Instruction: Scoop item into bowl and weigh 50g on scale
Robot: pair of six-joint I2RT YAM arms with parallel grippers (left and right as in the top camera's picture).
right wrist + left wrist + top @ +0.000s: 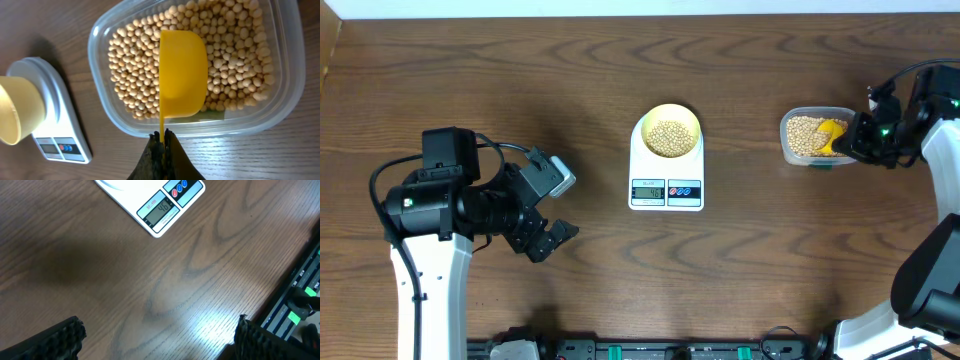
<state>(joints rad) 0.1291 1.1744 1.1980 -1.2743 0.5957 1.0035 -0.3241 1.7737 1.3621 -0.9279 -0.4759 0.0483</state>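
Over at the clear tub: pinching the yellow scoop by its handle, right hand clamped tight, cup down among the beans. Mid-desk: more beans heaped in the cream bowl, perched on the white scale. Left hand spread wide, gripping nothing, well left of the scale.
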